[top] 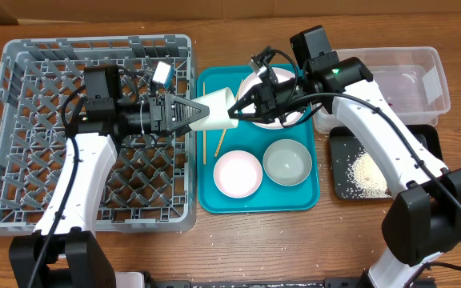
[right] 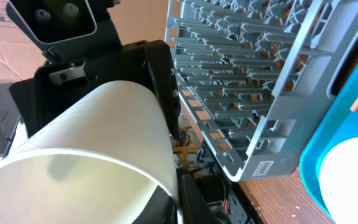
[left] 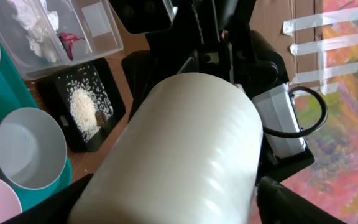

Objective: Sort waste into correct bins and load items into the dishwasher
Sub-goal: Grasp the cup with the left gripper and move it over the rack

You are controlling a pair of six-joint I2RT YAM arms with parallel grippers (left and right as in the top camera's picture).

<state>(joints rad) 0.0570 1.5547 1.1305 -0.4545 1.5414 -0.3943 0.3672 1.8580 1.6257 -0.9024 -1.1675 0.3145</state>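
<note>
- Left arm [top: 82, 172]: reaching out level, wrist straight, tool pointed at the right gripper.
- Left gripper [top: 197, 112]: jaws spread wide, one finger on each side of the cup [top: 216, 110]. Whether they press on it cannot be told.
- Right arm [top: 378, 132]: elbow bent, forearm angled toward the left gripper.
- Right gripper [top: 238, 110]: closed, pinching the cup's rim just ahead of the left fingertips.

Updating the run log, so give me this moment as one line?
cup: aloft at teal tray left edge | left hand: around its body | right hand: shut on its rim
</note>
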